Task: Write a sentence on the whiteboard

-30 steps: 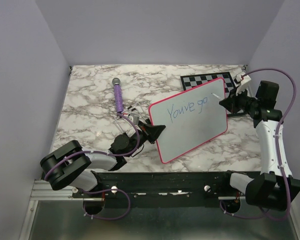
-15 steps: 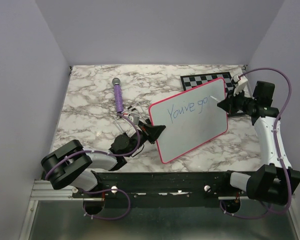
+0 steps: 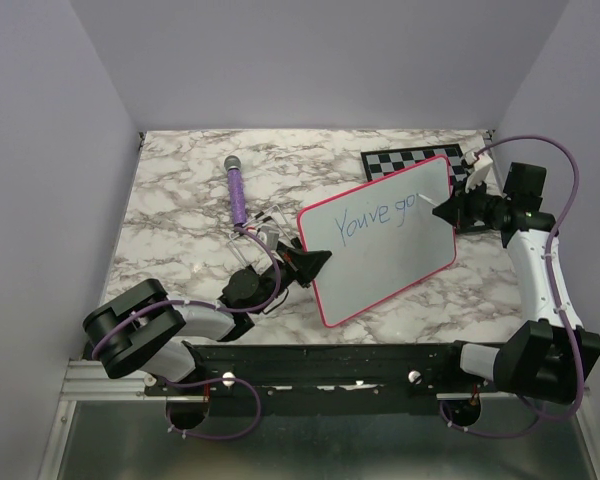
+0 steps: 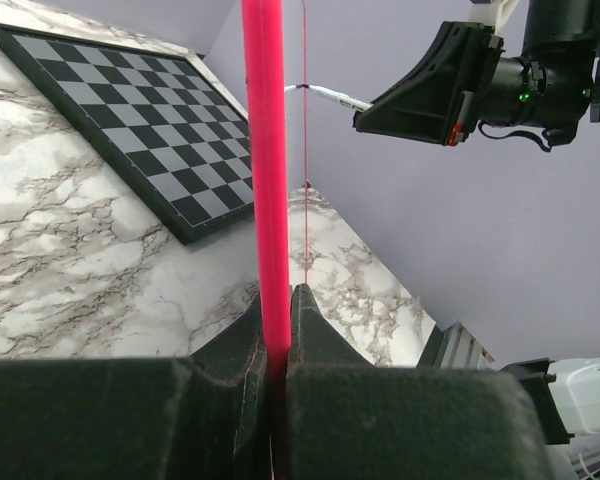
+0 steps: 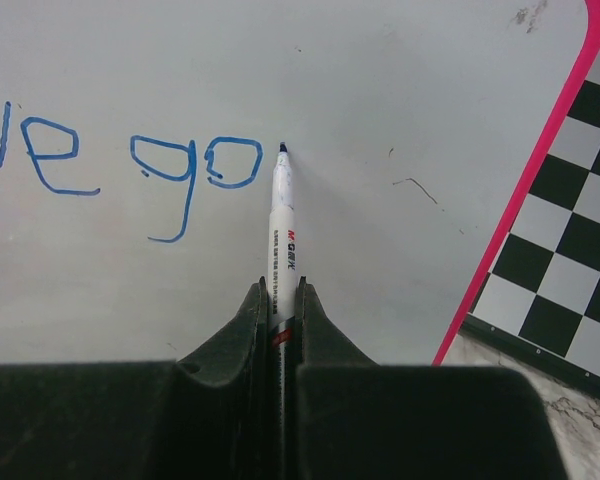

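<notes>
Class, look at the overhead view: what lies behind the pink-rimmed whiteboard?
A flat grey-and-black checkered chessboard lies on the marble table behind the whiteboard; its near part is covered by the board and cannot be seen.

Left tool (image 4: pixel 277 305) and right tool (image 5: pixel 280 295), both apparently clamped.
</notes>
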Motion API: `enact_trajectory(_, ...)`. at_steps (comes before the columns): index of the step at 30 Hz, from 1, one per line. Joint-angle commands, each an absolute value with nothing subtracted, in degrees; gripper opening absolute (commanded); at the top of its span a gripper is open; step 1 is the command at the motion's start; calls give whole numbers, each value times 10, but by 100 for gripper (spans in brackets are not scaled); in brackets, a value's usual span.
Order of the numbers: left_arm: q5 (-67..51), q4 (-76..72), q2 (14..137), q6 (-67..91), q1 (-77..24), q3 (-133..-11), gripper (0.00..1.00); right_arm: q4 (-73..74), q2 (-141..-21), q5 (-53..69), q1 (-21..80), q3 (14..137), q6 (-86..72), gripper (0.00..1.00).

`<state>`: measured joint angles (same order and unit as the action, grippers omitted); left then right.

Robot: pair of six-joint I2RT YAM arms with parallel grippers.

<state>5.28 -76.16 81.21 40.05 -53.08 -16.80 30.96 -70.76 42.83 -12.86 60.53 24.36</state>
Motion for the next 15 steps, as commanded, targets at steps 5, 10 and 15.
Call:
enact_trajectory(5, 11, -741, 817, 360, -537, -162, 0, 282, -705, 372, -133, 609, 219, 1)
enact_trajectory(10, 11, -740, 817, 359, -536, -162, 0, 273, -703, 363, -133, 613, 213, 1)
enact_trajectory(15, 11, -740, 817, 360, -536, -162, 0, 274, -692, 391, -133, 606, 225, 1)
